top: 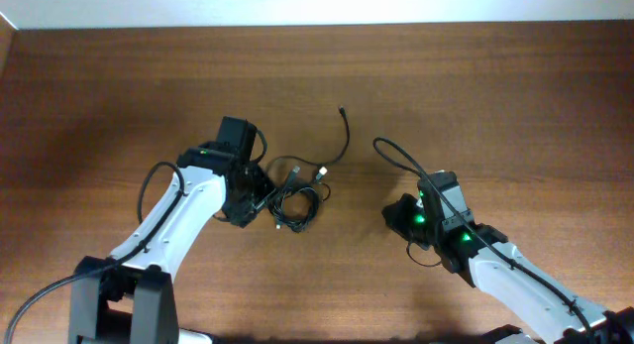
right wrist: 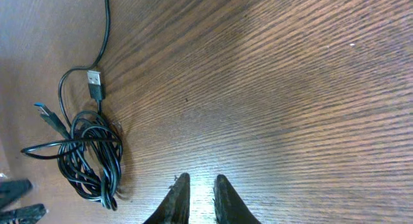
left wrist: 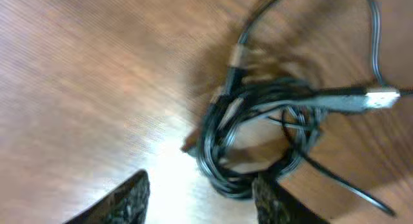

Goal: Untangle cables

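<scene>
Loosely coiled cables [top: 295, 197] on wooden table [top: 495, 86]

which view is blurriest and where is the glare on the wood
Left wrist view: softest, the cable bundle smeared, with white glare on the table by the left claw; right wrist view: crisp wood grain, a pale glare patch just ahead of the right claw; overhead view: evenly lit and sharp.

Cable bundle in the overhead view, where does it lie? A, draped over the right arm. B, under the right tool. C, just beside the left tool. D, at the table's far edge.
C: the cable bundle lies on the table just beside the left tool, well apart from the right tool.
</scene>
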You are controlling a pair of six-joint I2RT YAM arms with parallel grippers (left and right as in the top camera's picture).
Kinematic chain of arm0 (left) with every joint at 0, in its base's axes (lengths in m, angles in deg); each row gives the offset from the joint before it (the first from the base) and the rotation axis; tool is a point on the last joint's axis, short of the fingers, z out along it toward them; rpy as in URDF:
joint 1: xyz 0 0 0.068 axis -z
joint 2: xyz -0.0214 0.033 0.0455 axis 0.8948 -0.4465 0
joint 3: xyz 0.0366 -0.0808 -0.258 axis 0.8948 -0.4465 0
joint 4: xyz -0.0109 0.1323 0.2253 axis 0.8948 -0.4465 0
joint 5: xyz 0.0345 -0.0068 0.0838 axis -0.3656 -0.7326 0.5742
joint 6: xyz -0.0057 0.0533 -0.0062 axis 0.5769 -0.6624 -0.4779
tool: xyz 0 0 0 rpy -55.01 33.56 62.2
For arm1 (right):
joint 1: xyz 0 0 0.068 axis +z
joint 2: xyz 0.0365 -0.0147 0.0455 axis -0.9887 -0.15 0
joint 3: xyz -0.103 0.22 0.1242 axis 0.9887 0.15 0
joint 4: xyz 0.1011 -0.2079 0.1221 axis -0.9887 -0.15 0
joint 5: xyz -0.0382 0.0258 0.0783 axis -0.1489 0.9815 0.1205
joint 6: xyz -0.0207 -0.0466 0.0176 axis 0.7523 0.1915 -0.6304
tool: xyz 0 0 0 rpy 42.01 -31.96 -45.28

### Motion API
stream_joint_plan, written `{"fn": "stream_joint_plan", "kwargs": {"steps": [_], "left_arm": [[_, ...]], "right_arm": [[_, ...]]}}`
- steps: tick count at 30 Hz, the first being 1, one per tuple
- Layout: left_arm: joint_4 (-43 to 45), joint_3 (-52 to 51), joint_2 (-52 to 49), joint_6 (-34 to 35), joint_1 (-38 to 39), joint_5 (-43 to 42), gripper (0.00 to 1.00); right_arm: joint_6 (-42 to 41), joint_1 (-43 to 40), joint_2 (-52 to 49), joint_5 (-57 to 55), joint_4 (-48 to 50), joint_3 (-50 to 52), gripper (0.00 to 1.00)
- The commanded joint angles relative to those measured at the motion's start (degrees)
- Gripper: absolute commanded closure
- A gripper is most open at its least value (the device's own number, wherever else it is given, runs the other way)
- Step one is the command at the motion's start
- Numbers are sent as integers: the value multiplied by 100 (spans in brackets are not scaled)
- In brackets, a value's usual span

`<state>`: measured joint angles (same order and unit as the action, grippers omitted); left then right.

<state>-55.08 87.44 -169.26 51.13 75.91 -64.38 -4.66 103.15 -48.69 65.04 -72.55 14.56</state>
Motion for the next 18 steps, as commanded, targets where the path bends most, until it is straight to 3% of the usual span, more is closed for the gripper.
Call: {"fn": "stream_joint_plan", "kwargs": {"steps": [1,3,5,7,9,12,16,17,18], "left_arm": [[-177,83,120,857,20,-472,43],[-144,31,114,1377,33,-452,50],[-11,-140,52,1700,35,-291,82],[251,-262,-4,1714,35,-326,88],[739,-424,-92,1714,133,-345,88],[1091,-494,-195,1716,304,-317,78],[1152,-494,-492,1709,601,111,91],[1084,-494,-549,1707,640,98,90],[994,-494,-588,1700,660,118,79]], "right_arm": [[70,-4,63,13,-63,-26,85],[70,-4,63,13,-142,-26,84],[70,-4,63,11,-243,-26,83],[76,-4,63,4,-264,-26,82],[92,-4,63,-9,-264,-26,79],[94,-4,63,-9,-267,-26,79],[92,-4,63,-2,-289,-26,79],[92,-4,63,0,-315,-26,79],[92,-4,63,13,-356,-26,79]]}}
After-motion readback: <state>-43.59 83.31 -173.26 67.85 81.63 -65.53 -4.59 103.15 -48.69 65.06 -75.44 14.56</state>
